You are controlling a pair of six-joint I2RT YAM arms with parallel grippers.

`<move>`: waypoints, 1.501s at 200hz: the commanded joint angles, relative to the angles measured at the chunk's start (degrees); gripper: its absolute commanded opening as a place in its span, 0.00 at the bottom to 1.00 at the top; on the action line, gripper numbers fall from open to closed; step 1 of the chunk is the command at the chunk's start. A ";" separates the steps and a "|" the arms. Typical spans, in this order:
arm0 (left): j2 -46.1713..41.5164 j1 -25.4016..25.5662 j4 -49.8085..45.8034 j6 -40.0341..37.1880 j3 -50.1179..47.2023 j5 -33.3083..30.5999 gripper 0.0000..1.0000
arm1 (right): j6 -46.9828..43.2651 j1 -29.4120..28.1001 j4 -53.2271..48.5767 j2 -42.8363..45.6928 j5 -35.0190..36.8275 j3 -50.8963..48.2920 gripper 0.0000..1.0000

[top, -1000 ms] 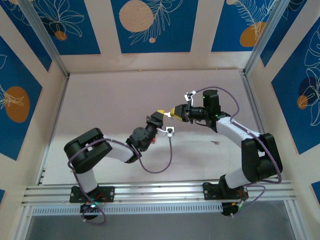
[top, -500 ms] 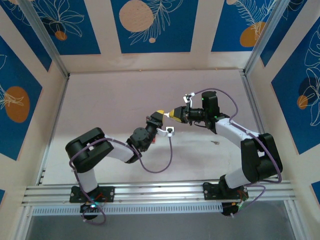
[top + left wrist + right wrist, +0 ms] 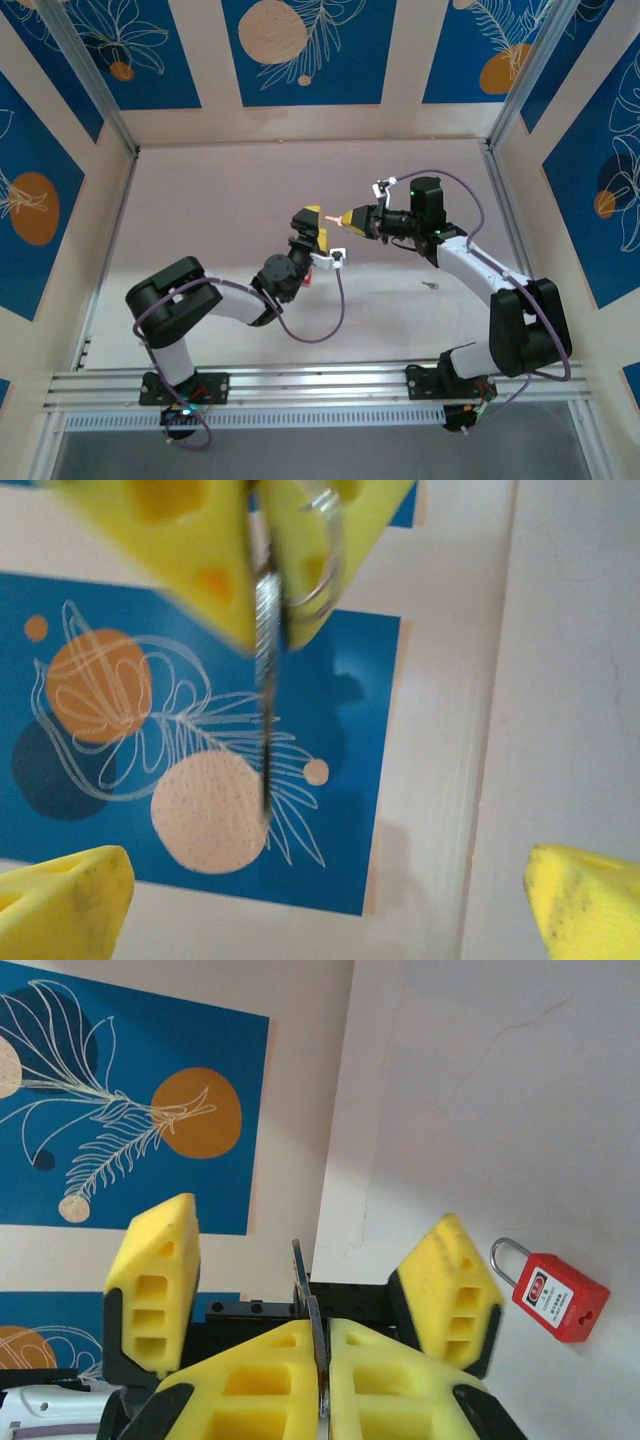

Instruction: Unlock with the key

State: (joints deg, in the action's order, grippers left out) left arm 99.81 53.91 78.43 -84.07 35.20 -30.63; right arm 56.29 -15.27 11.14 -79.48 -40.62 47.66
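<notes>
2 grippers meet; right gripper pinches the key, blade pointing into the left gripper's wide-spread, empty fingers; red padlock lies on the table below.

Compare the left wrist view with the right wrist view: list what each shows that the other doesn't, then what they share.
Left wrist, not right wrist: the ring of the key.
Right wrist, not left wrist: the red padlock lying on the table.
Both: the key clamped in the shut right gripper, the left gripper open, and blue wall panels behind.
</notes>
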 commanded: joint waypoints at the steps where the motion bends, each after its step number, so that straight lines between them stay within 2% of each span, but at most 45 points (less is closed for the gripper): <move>1: -3.37 0.06 2.10 6.43 -0.88 -5.12 1.00 | -3.09 1.79 -4.90 2.30 0.74 1.49 0.09; 22: -5.18 0.06 0.51 11.37 -1.06 -10.72 1.00 | -6.58 3.06 -9.89 3.79 2.81 1.40 0.09; 39: -7.99 -0.11 -6.67 16.70 0.16 -15.77 1.00 | -10.54 3.19 -13.92 4.66 5.21 1.34 0.09; 53: -11.76 -0.45 -19.89 24.50 1.77 -18.22 1.00 | -11.56 3.10 -13.86 5.71 6.18 0.09 0.09; 64: -15.65 -1.09 -33.34 34.17 3.52 -18.28 1.00 | -11.39 3.05 -13.42 6.92 7.33 -0.97 0.09; 77: -20.30 -3.37 -53.25 51.31 7.79 -15.64 1.00 | -11.37 2.73 -13.16 8.18 8.47 -2.19 0.09; 88: -23.44 -7.28 -73.24 67.97 12.01 -6.13 1.00 | -11.72 2.54 -13.03 9.13 9.19 -2.88 0.09; 96: -24.64 -9.91 -80.36 74.45 13.62 0.22 1.00 | -12.06 2.59 -13.52 9.52 9.40 -3.09 0.09; 102: -25.00 -11.06 -83.03 76.69 14.05 2.31 1.00 | -12.30 2.59 -13.87 9.60 9.46 -3.04 0.09; 130: -24.69 -11.80 -94.36 73.57 16.20 9.37 1.00 | -13.35 2.49 -15.18 10.29 9.86 -2.92 0.10; 164: -17.58 -12.84 -111.82 73.85 24.27 21.44 1.00 | -13.98 2.35 -15.16 11.18 9.84 -3.92 0.09; 184: -12.86 -13.91 -115.30 76.18 25.65 30.15 1.00 | -13.91 2.18 -14.21 11.72 9.46 -4.94 0.09; 207: -8.53 -14.17 -117.18 77.15 27.71 36.51 1.00 | -14.46 1.96 -14.64 12.38 9.95 -5.85 0.09; 244: -4.21 -14.05 -119.27 71.78 32.77 40.21 1.00 | -14.71 1.91 -15.57 14.27 9.96 -7.27 0.09; 262: -1.37 -13.40 -120.95 67.13 35.91 37.28 1.00 | -15.15 2.06 -16.43 15.16 10.48 -7.58 0.09; 300: 1.10 -12.75 -114.74 62.00 35.46 33.52 1.00 | -15.87 2.50 -17.52 16.74 12.09 -8.50 0.09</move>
State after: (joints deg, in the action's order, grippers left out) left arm 98.80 40.73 -38.11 -17.06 69.95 4.64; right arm 42.00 -13.06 -4.82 -64.12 -29.39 40.21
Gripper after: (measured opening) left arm 0.998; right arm 0.098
